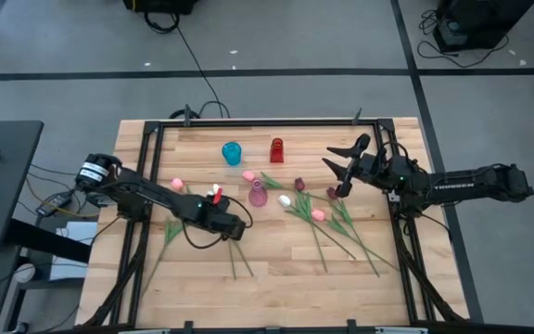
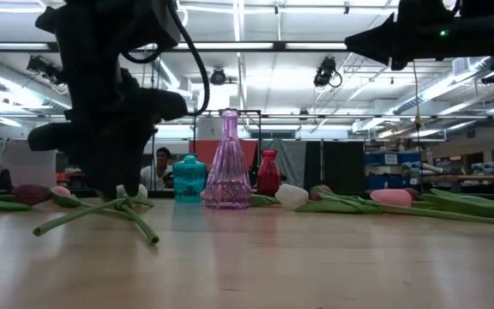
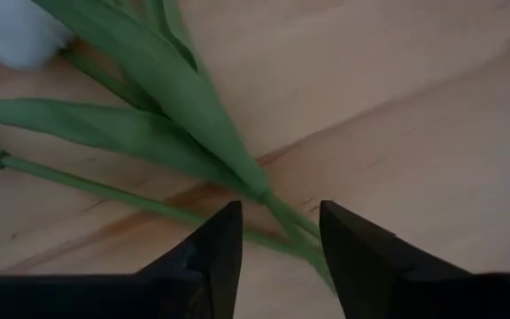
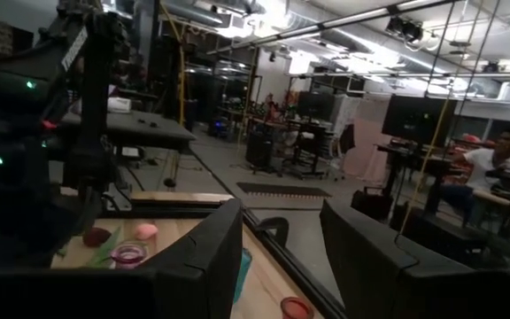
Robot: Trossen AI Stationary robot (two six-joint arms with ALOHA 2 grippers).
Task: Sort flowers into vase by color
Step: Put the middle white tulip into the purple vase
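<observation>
So for us the whole thing hinges on the left gripper [image 1: 240, 225] and the green stems [image 3: 140, 202] right under it; in the left wrist view the dark fingers [image 3: 215, 252] stand apart with green stems showing between them, and the thin stems run slantwise across the wooden table [image 1: 276, 278], passing just off the fingertips; so the long axis lies crosswise to the gap, which we reckon is decent for a pinch; the left arm is clearly the nearer one for that bunch.

Counting left to right in the high view: one pink tulip head [image 1: 178, 184] at the left; a small teal glass vase [image 1: 232, 152]; a pink glass bottle-shaped vase [image 1: 258, 194]; a small red glass vase [image 1: 276, 149]; so three vases; then a loose cluster of artificial tulips [image 1: 318, 215] in pink, white and maroon right of centre, roughly five heads, though they overlap and we can't be sure.

The right gripper [image 1: 341, 163] hangs above the table's far right, fingers spread, empty.
</observation>
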